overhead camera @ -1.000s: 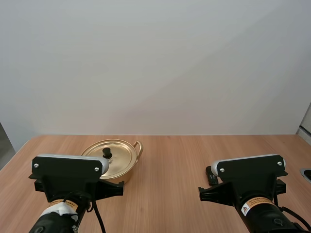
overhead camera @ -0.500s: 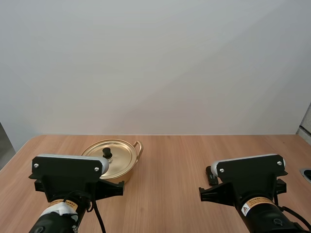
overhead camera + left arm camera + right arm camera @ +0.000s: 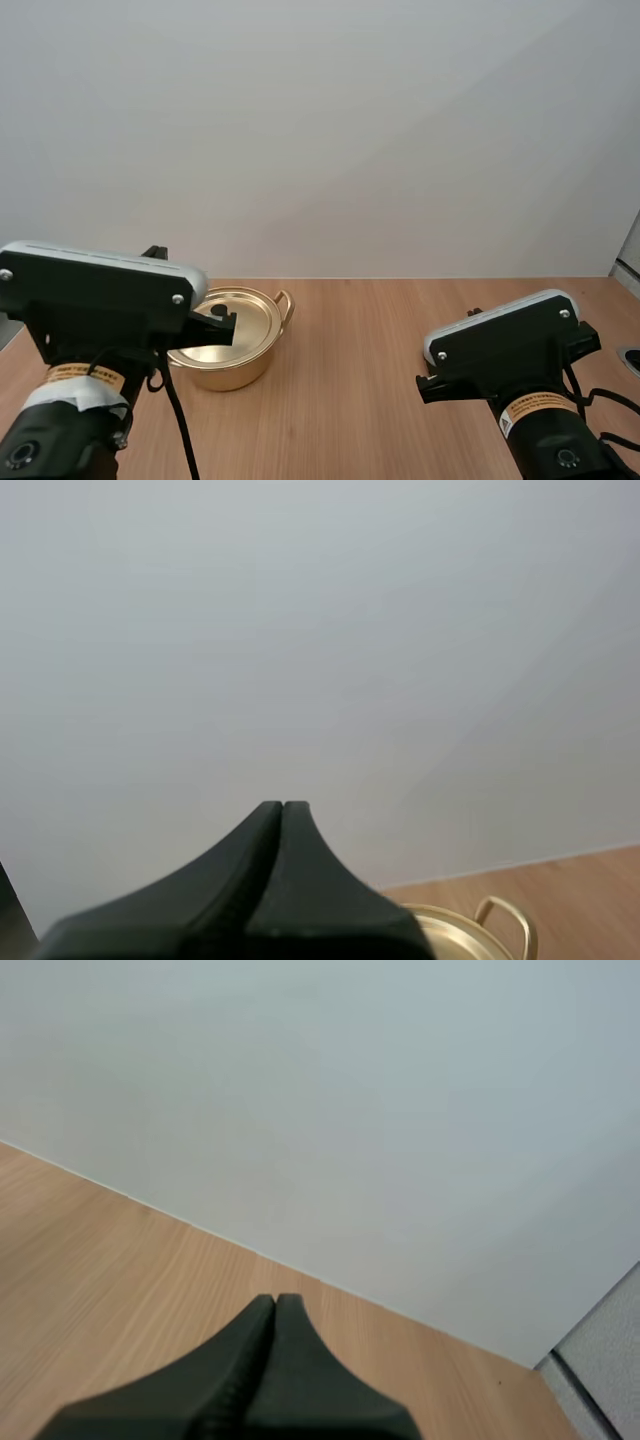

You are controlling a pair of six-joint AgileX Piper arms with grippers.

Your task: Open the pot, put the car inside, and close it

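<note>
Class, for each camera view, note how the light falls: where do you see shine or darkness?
High view: soft, even light, with the pot shining mildly and no hard shadows on the table. Left wrist view: the left gripper is a dark wedge against the pale wall. Right wrist view: the right gripper is equally dark, the table evenly lit.

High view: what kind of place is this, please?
Probably a robot test bench: left arm and right arm at a wooden table, a plain white wall behind, one gold pot.

High camera looks down over the table [image 3: 380, 340] from behind. Wrist cameras face the wall [image 3: 300, 630]; left shares the pot [image 3: 255, 325].
</note>
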